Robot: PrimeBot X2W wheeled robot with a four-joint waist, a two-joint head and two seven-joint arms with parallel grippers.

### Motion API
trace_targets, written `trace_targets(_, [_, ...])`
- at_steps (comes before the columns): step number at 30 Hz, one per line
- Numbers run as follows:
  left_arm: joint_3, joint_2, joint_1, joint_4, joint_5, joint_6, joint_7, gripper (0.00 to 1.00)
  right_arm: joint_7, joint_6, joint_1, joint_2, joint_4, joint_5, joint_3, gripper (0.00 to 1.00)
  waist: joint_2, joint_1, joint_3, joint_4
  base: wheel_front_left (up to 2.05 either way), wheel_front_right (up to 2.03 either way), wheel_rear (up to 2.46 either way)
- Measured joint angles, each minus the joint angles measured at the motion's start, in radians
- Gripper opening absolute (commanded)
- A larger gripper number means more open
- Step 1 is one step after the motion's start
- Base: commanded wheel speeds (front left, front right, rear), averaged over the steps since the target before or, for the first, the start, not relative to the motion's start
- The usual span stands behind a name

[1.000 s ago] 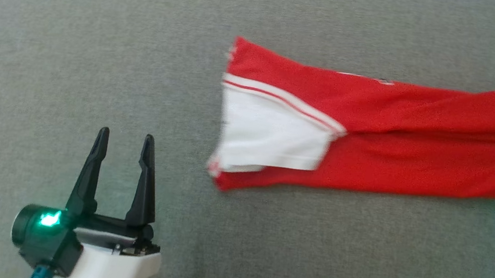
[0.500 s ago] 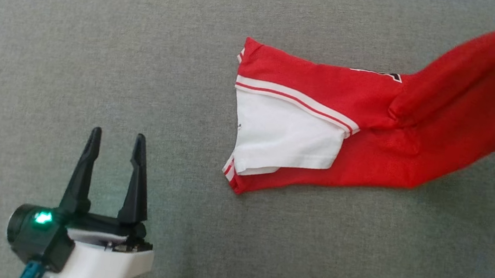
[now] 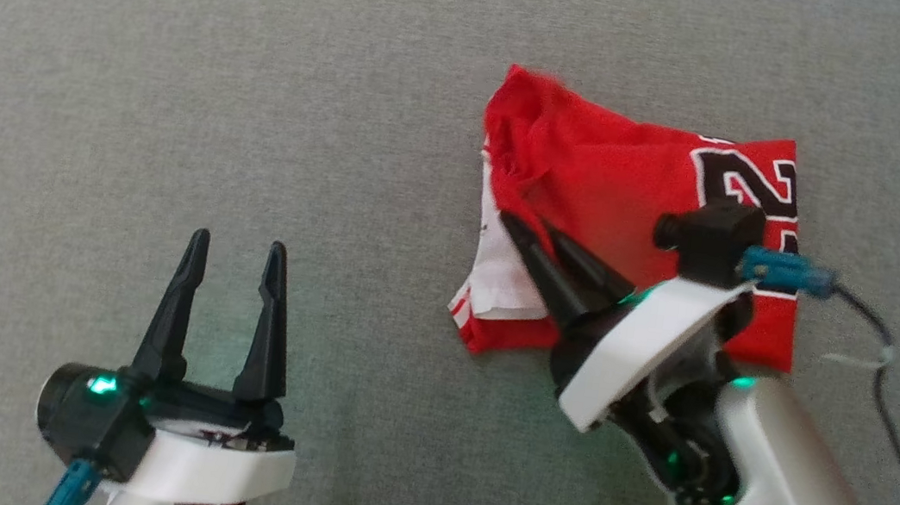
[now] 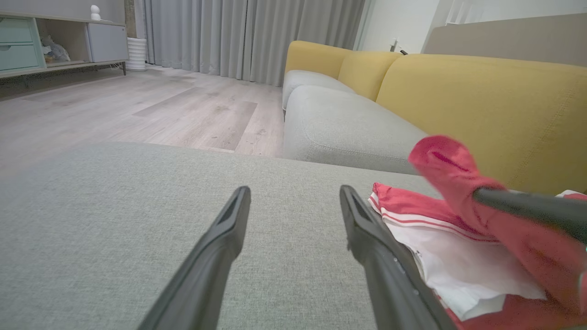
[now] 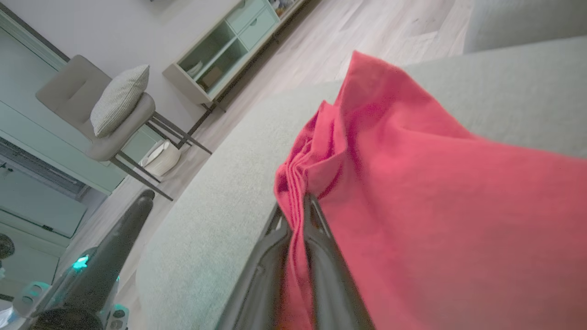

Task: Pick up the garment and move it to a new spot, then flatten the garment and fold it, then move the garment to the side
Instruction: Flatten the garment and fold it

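Observation:
The garment (image 3: pixel 642 182) is a red jersey with white trim and a black number, lying doubled over on the grey cushion (image 3: pixel 177 78) right of centre. My right gripper (image 3: pixel 525 224) is shut on a bunched red fold at the garment's left end, held just above the white panel. In the right wrist view the fingers pinch pleated red cloth (image 5: pixel 435 192) at the gripper's tips (image 5: pixel 306 201). My left gripper (image 3: pixel 237 244) stands open over bare cushion at the lower left, apart from the garment. In the left wrist view, the gripper (image 4: pixel 294 190) has the garment (image 4: pixel 458 256) to its right.
A yellow sofa back (image 4: pixel 481 101) rises behind the cushion. Wood floor (image 4: pixel 160 105), a low cabinet (image 4: pixel 55 46) and grey curtains lie beyond the cushion's edge. A chair with a pillow (image 5: pixel 119 98) stands off to one side. A dark cable (image 3: pixel 890 406) trails from the right wrist.
My right gripper swept in from the right carrying the garment's right end over to the left, doubling the jersey so the number faces up. The left gripper stayed nearly still.

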Motion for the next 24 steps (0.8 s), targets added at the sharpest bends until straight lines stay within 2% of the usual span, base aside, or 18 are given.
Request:
trace_targets(1, [-0.003,0.0,-0.003,0.002,-0.005,0.0,0.0,1.0,-0.01,0.0,0.0,0.007,0.027,0.0,0.015,1.0,0.0,0.0,0.0,0.006,0.0,0.0,0.0])
trace_targets(5, [-0.009,-0.001,-0.003,0.005,-0.019,0.011,0.0,1.0,-0.089,0.0,0.0,0.031,0.039,0.027,0.027,1.0,0.0,0.0,-0.009,0.018,0.0,0.0,0.0])
trace_targets(8, [-0.004,-0.001,-0.001,0.005,-0.02,0.019,0.0,1.0,-0.199,0.0,-0.001,0.027,-0.002,0.025,-0.032,1.0,0.0,0.0,-0.022,0.013,0.0,0.0,0.0])
trace_targets(11, [0.003,-0.002,0.005,0.005,-0.02,0.025,0.0,1.0,-0.325,0.0,0.001,0.001,-0.02,0.016,-0.109,1.0,0.0,0.0,-0.046,0.002,0.0,0.0,0.0])
trace_targets(14, [0.012,-0.002,0.024,0.007,-0.02,0.031,0.0,1.0,-0.46,0.0,0.029,-0.056,-0.003,-0.012,-0.165,1.0,0.0,-0.0001,-0.083,-0.013,0.0,0.0,0.0])
trace_targets(18, [0.038,-0.002,0.069,0.016,-0.02,0.037,0.0,1.0,-0.605,0.0,0.12,-0.103,0.105,-0.045,-0.203,1.0,0.0,-0.0001,-0.14,-0.038,0.0,0.0,0.0])
trace_targets(24, [0.065,-0.001,0.151,0.064,-0.018,0.054,0.0,1.0,-0.644,0.0,0.243,-0.107,0.3,-0.118,-0.205,1.0,0.0,-0.0003,-0.237,-0.076,0.0,0.0,0.0])
